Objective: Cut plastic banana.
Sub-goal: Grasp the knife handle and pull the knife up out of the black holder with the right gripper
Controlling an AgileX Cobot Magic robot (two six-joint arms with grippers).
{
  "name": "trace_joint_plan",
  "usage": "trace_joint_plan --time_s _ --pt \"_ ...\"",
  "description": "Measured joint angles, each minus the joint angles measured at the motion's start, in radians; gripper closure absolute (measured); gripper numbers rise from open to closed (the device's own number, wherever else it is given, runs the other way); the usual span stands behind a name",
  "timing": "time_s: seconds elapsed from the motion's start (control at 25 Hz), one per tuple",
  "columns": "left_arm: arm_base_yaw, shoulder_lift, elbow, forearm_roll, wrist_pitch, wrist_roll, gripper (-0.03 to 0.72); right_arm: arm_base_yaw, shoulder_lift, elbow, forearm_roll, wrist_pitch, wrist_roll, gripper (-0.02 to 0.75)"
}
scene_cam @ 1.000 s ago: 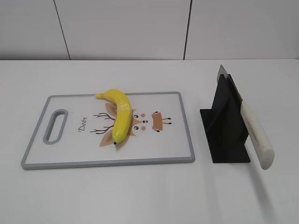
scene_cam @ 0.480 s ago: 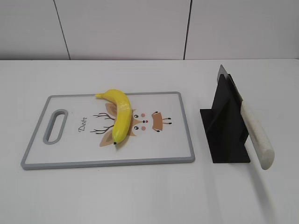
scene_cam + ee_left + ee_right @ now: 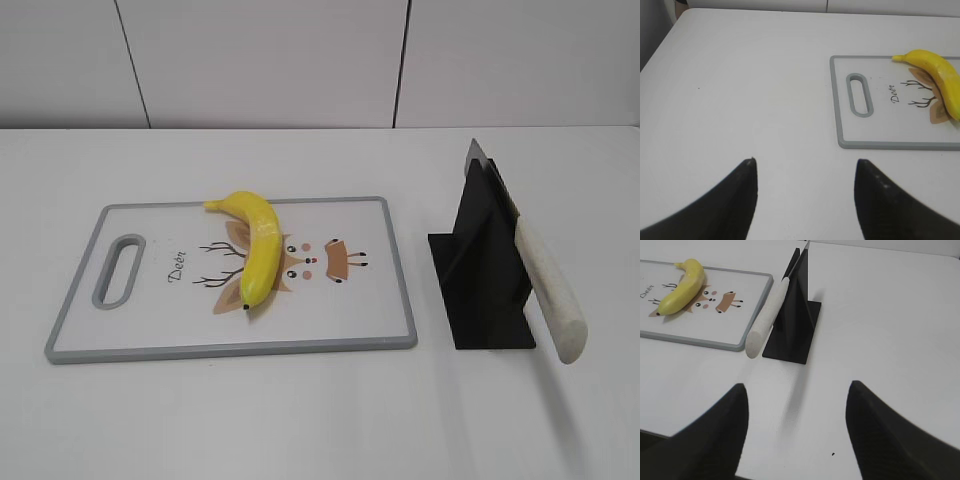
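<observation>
While the glossy yellow plastic banana [image 3: 256, 248] lies uncut on the grey-rimmed white cutting board [image 3: 400, 290], left gripper [image 3: 805, 167] and right gripper [image 3: 797, 392] hang spread apart and empty over the worktop, so next: right grabs the white-handled knife [image 3: 545, 285] from its black stand [image 3: 480, 270].

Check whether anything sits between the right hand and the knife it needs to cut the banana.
Nothing visible does. The right hand is open over bare table, and the knife in its black stand points its handle toward it. The plastic banana lies uncovered on the cutting board.
</observation>
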Motion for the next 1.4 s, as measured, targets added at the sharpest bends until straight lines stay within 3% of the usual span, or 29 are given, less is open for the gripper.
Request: trace_joint_plan --time_s 0.8,1.04,1.24,1.4 --pt "0.000 0.000 0.000 0.000 0.000 0.000 0.128 0.000 0.011 -0.012 0.000 0.000 0.026 0.258" --pt "0.000 0.000 0.000 0.000 0.000 0.000 0.178 0.000 0.192 -0.097 0.022 0.070 0.043 0.146" --pt "0.000 0.000 0.000 0.000 0.000 0.000 0.195 0.000 0.387 -0.189 0.073 0.100 0.045 0.125" --pt "0.000 0.000 0.000 0.000 0.000 0.000 0.118 0.002 0.513 -0.244 0.086 0.106 0.056 0.125"
